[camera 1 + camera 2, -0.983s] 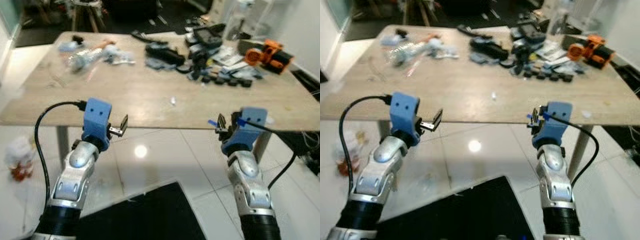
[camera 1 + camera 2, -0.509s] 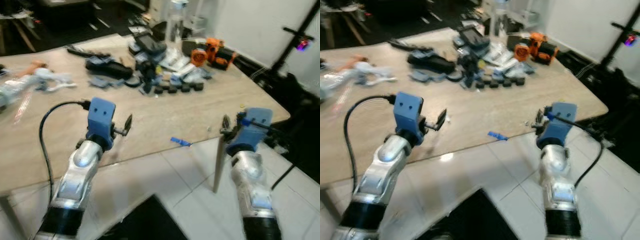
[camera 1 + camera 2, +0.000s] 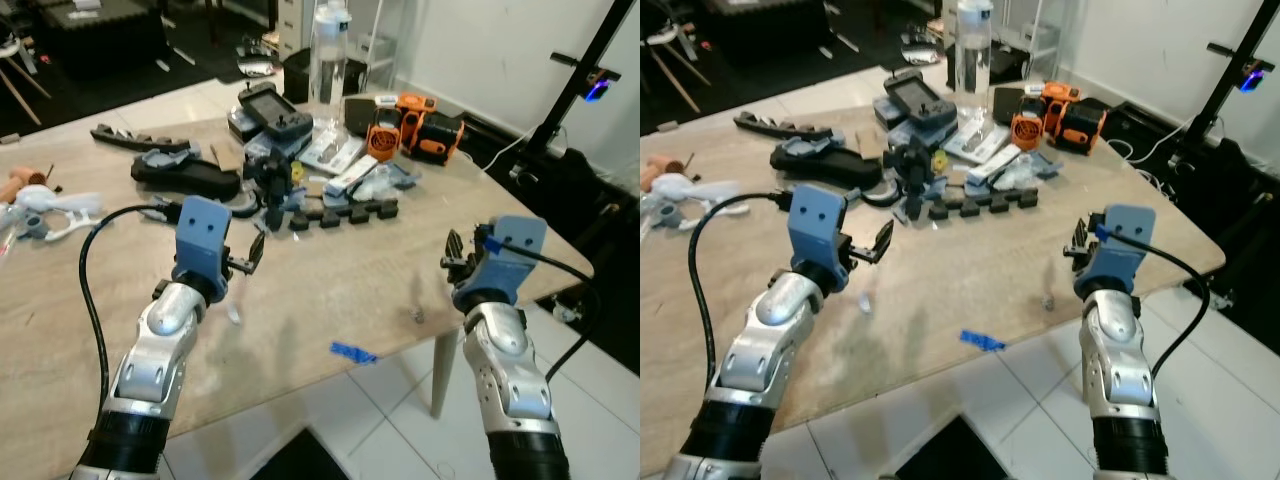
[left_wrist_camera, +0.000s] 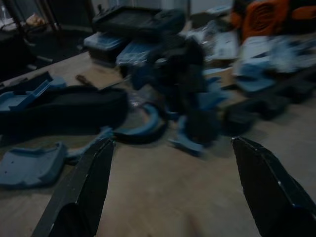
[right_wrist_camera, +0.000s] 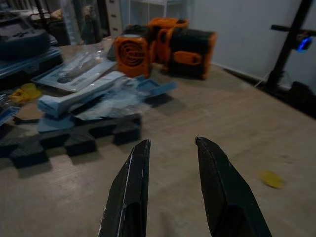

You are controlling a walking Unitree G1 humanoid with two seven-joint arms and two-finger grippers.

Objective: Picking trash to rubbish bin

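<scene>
Over table now, both pincers empty: left wide apart, right apart.

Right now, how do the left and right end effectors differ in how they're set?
The left end effector has its fingers spread wide and faces the dark blue clutter mid-table. The right end effector has its fingers set closer, with a gap between, and faces the orange device and the blue packets. Both hover empty above the wooden table.
</scene>
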